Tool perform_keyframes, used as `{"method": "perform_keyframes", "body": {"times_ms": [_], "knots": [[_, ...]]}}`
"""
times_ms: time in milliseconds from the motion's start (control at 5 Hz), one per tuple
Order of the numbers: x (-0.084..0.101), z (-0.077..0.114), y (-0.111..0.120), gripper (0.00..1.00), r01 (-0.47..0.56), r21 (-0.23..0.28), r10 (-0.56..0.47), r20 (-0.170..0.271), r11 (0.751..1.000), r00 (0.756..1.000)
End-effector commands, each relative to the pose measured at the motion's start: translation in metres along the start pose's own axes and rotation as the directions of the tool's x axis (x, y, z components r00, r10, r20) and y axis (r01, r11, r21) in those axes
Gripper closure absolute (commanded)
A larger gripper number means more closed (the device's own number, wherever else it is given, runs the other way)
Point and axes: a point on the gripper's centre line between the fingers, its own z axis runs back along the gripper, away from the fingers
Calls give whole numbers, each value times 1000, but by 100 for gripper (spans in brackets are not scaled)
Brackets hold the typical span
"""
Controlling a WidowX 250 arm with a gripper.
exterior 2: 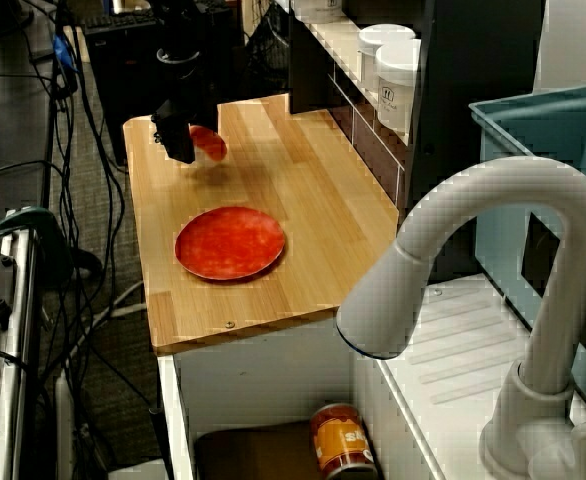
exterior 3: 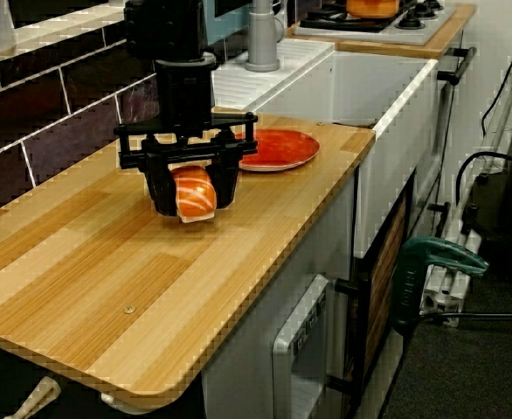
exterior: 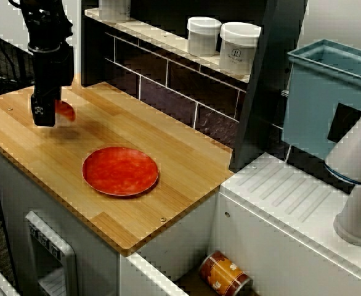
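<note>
Nothing legible: no word, brand or number to be read anywhere. Only marks too small or blurred to decipher. On the front of the right-hand white jar (exterior: 239,49) on the shelf (exterior: 162,38), a small dark emblem with faint lines beneath; shows again in the view over the tap, equally unreadable. Low on the black claw (exterior: 45,120), clamped on a sushi piece (exterior 3: 193,194), a small white round logo. On the can (exterior: 225,274) lying below the worktop (exterior: 186,166), an orange and white wrapper; lettering reads only as a blur.
</note>
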Motion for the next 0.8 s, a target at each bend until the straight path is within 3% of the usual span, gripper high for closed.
{"method": "perform_keyframes", "body": {"times_ms": [0,600], "knots": [[1,19,13,0,-13,31,13,7,999,1000],[-6,44,29,0,-52,-12,52,53,999,997]]}}
